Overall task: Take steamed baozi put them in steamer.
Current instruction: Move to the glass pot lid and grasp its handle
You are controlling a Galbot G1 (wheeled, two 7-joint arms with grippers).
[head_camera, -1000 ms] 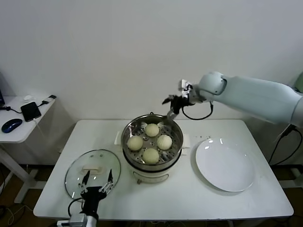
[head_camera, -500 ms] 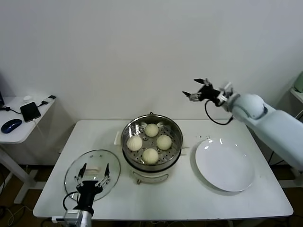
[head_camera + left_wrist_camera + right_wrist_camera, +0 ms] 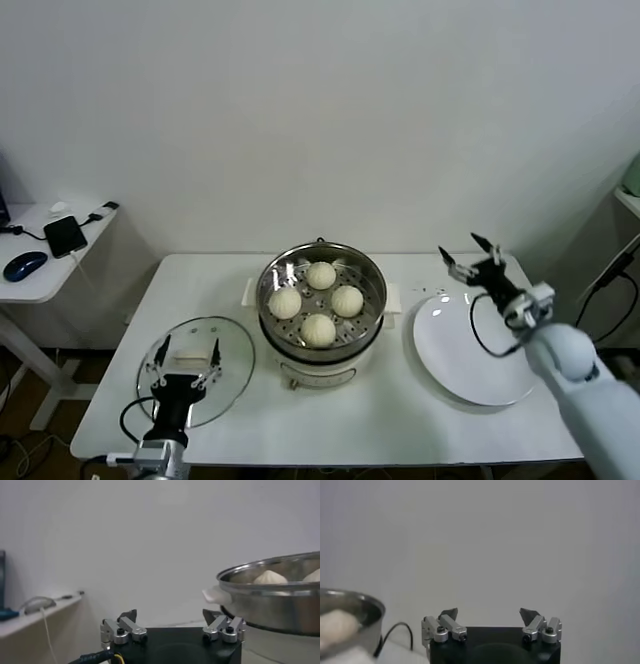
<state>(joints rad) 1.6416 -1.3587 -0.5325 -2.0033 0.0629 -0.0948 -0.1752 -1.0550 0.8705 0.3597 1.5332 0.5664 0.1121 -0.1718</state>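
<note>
Several cream-white baozi (image 3: 318, 329) lie on the perforated tray inside the shiny steel steamer (image 3: 372, 282) at the table's middle. The steamer also shows in the left wrist view (image 3: 270, 602), with bun tops (image 3: 269, 577) over its rim. My right gripper (image 3: 469, 257) is open and empty, well above the far edge of the white plate (image 3: 478, 355). My left gripper (image 3: 184, 360) is open and empty, well above the glass lid (image 3: 235, 362) at the front left. In the wrist views both grippers, left (image 3: 169, 616) and right (image 3: 489, 613), hold nothing.
A side table (image 3: 30, 285) at far left carries a phone (image 3: 65, 235) and a mouse (image 3: 23, 264). A wall stands close behind the table. The white table's front edge (image 3: 380, 445) runs below the plate and lid.
My right arm has swung from above the steamer's far rim out to the right and down over the plate. My left gripper has shifted slightly left over the lid.
</note>
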